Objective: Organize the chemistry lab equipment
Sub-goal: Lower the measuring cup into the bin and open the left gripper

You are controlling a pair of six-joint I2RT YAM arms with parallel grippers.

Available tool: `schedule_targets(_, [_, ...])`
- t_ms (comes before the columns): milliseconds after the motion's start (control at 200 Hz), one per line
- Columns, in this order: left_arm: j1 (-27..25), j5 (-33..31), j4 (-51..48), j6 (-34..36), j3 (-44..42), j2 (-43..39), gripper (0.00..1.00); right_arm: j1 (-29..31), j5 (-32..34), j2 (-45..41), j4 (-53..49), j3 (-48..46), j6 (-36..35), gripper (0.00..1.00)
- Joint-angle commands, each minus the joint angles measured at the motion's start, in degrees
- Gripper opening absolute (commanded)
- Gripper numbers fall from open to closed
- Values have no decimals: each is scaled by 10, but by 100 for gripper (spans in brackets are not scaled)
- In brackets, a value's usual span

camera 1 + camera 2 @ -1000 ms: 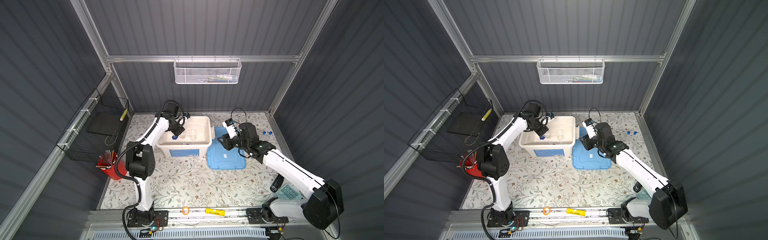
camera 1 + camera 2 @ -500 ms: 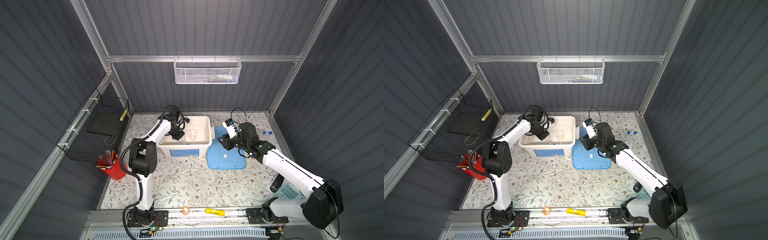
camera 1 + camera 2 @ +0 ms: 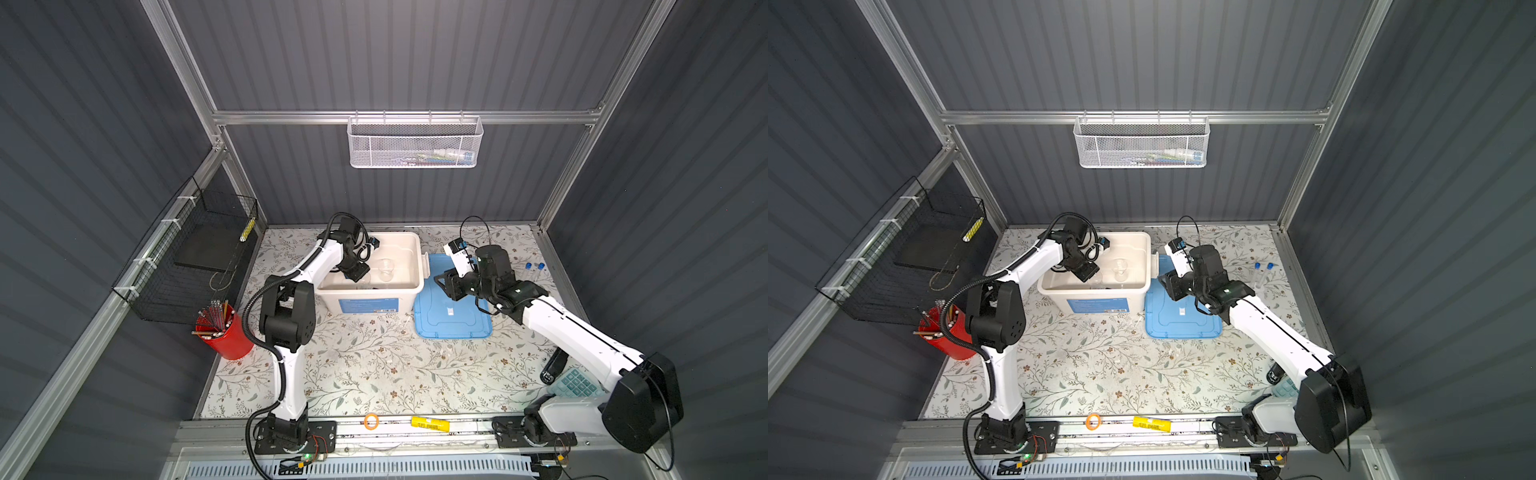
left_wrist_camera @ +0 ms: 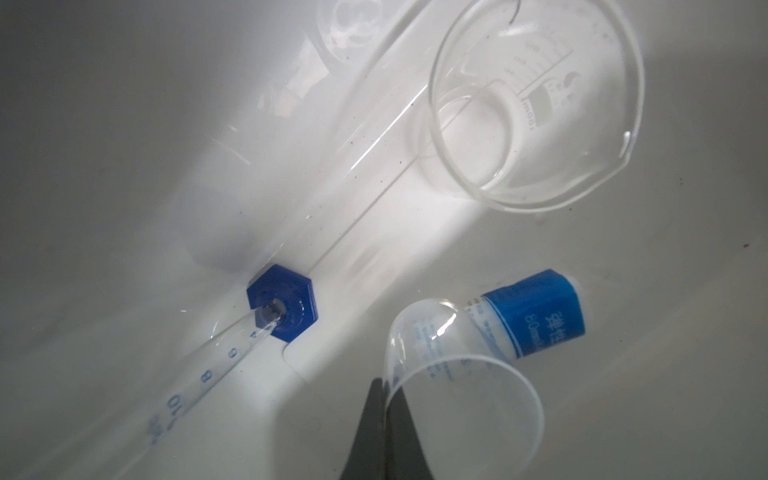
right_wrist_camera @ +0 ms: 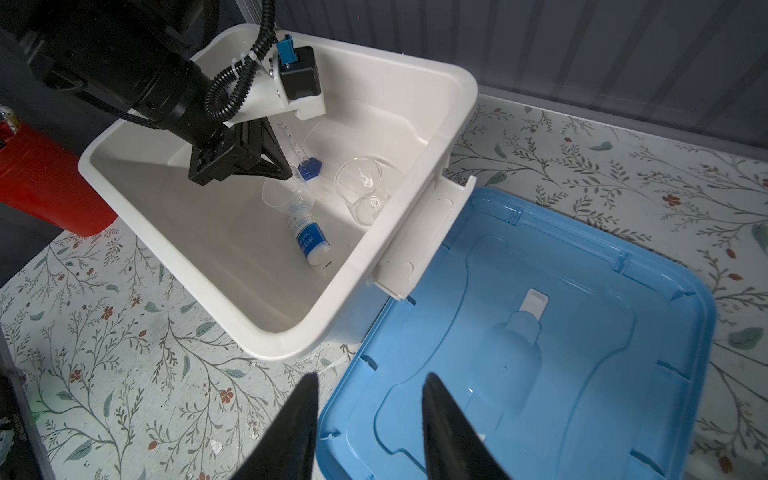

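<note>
My left fingers [image 4: 365, 432] clamp the rim of the small translucent plastic beaker [image 4: 465, 386], tilted low inside the white plastic tub [image 5: 432, 124]; my right fingers [image 5: 291, 436], apart and empty, hover outside that tub.

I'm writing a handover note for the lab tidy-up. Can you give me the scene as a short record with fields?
left gripper: shut on the rim of the plastic beaker, inside the white bin
right gripper: open, empty, over the edge of the blue lid
in bin: glass beaker, cylinder, white bottle lying down
outside bin: two blue-capped tubes on the table
</note>
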Motion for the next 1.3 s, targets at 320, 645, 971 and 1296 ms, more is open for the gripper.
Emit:
schedule_targets(320, [-8,-10,-10,-3,3,15,0,-6,-6,4,12,-2,3,43])
schedule_targets(645, [-9,-1,-3,-6,17,10,0,-7,-6,2,11,-4,3,43])
schedule_targets(971, [-10,8,-8,-1,16,-9,26,-7,-11,3,14,-4,4,43])
schedule_targets(1296, [-10,9,-20,1,31,-20,35,-9,-8,-1,11,-4,3,43])
